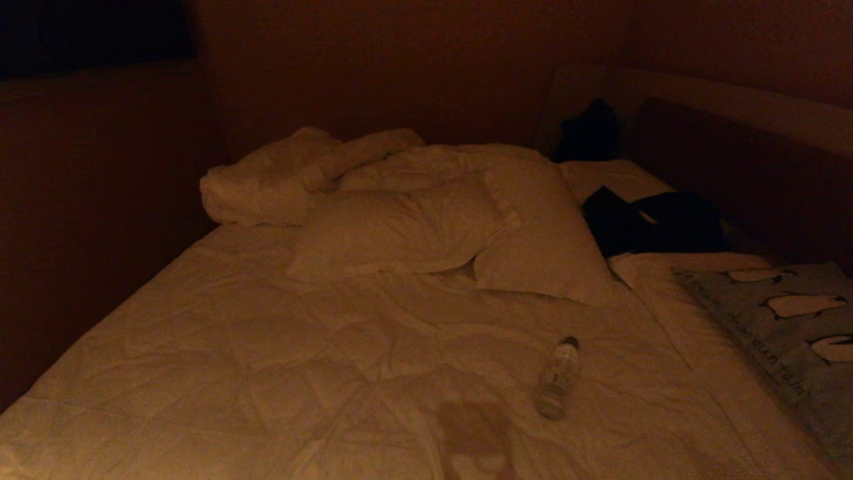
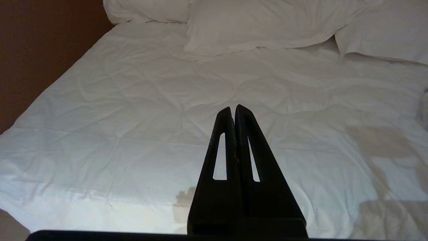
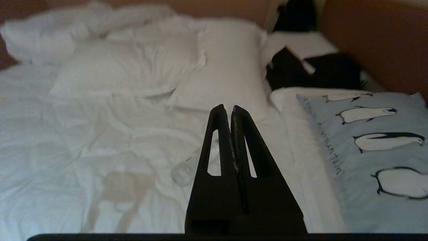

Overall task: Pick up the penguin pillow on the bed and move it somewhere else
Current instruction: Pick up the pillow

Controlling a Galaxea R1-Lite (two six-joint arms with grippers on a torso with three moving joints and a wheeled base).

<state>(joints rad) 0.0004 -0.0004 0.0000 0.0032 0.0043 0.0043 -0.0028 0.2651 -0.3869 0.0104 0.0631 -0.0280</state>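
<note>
On wrinkled quilted bed (image 1: 266, 347), rectangular penguin pillow (image 1: 793, 333).

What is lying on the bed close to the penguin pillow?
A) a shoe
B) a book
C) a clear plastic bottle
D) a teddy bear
C: a clear plastic bottle lies on its side on the bed, left of the penguin pillow in the head view.

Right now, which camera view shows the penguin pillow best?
The right wrist view: the penguin pillow shows four penguins and its lettering clearly, lying on the bed. The head view shows it dim and cut by the frame edge. The left wrist view does not show it.
</note>
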